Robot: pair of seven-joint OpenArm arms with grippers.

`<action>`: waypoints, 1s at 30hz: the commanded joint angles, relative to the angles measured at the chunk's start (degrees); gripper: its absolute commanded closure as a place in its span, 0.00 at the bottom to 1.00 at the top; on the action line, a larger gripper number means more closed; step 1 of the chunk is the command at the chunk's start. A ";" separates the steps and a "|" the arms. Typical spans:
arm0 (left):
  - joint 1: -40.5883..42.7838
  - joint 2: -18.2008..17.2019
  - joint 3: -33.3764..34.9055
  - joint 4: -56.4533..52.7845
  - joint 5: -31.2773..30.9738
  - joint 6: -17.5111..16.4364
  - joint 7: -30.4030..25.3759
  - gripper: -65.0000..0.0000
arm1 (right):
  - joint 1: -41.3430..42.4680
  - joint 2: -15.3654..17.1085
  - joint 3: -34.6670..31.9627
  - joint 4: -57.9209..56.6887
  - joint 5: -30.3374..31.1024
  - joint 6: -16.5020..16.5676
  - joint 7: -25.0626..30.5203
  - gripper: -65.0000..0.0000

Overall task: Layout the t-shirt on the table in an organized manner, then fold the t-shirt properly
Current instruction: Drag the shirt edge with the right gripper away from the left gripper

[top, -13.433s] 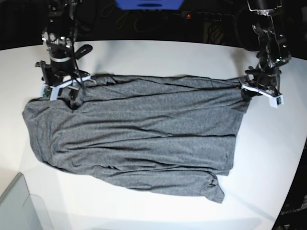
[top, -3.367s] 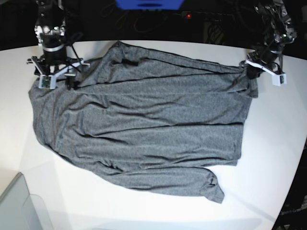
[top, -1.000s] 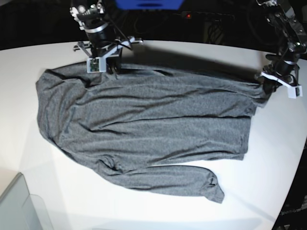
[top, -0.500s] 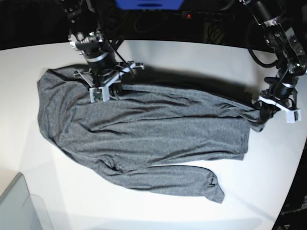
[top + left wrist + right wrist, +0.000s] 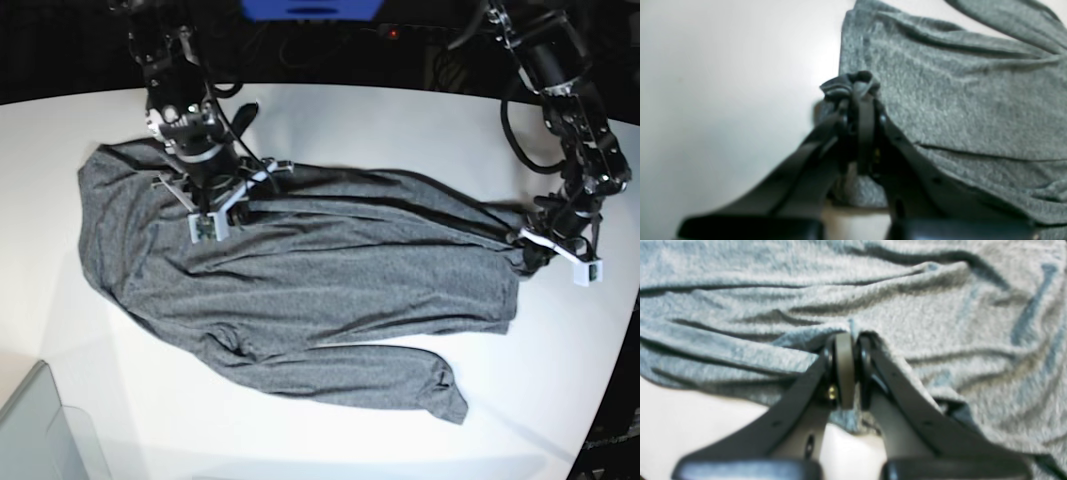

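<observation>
Base view: one t-shirt (image 5: 320, 280), one table (image 5: 380, 120), two arms.

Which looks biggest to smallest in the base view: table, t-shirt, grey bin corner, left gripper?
1. table
2. t-shirt
3. grey bin corner
4. left gripper, which looks smallest, though it sits farther from the camera.

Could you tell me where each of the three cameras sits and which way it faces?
Base: overhead, facing down at the table; shows both arms, the whole t-shirt, a bin corner.
Left wrist: behind the left pincer, facing along its shut fingers, which clamp a bunched shirt edge.
Right wrist: behind the right pincer, shut on a fabric fold.
Shared: all show the grey shirt on the white table.
</observation>
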 commanded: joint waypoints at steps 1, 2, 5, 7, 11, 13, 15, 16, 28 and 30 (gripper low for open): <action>-1.07 -0.70 -0.08 0.45 -0.38 -0.21 -1.28 0.99 | 1.06 0.05 0.03 0.34 -0.32 0.09 1.29 1.00; -1.33 -0.70 -0.08 -0.07 -0.12 -0.21 -1.28 0.99 | 1.50 0.05 0.03 -0.45 -0.32 0.09 1.29 1.00; -1.86 -0.70 -0.08 -2.27 -0.03 -0.21 -1.28 0.99 | 2.74 0.05 0.03 -1.95 -0.32 0.09 1.29 1.00; -2.83 -0.79 -0.08 -3.50 0.06 -0.21 -1.28 0.99 | 3.35 0.05 0.03 -2.91 -0.32 0.09 1.29 1.00; -3.27 -1.14 -0.08 -5.08 0.06 -0.21 -1.28 0.96 | 4.41 0.05 0.03 -4.23 -0.32 0.09 1.29 1.00; -3.27 -1.23 -0.25 -5.17 -0.12 -0.21 -1.28 0.88 | 4.93 0.05 0.12 -4.49 -0.32 0.09 1.29 1.00; -3.27 -1.23 -0.34 -5.17 -0.38 -0.21 -1.28 0.77 | 5.02 0.05 0.38 -4.49 -0.32 0.09 1.29 0.98; -3.27 -1.23 -0.34 -5.00 -0.38 -0.21 -1.28 0.71 | 4.93 0.05 1.08 -4.41 -0.32 0.09 1.29 0.95; -3.53 -1.23 -0.87 -4.47 -0.56 -0.21 -1.37 0.52 | 2.82 -0.30 8.91 -0.63 -0.14 -0.08 1.91 0.70; -3.36 -0.70 -3.42 -2.62 -0.56 -0.21 -1.37 0.52 | 1.86 -0.30 10.14 1.40 -0.06 -0.08 1.91 0.67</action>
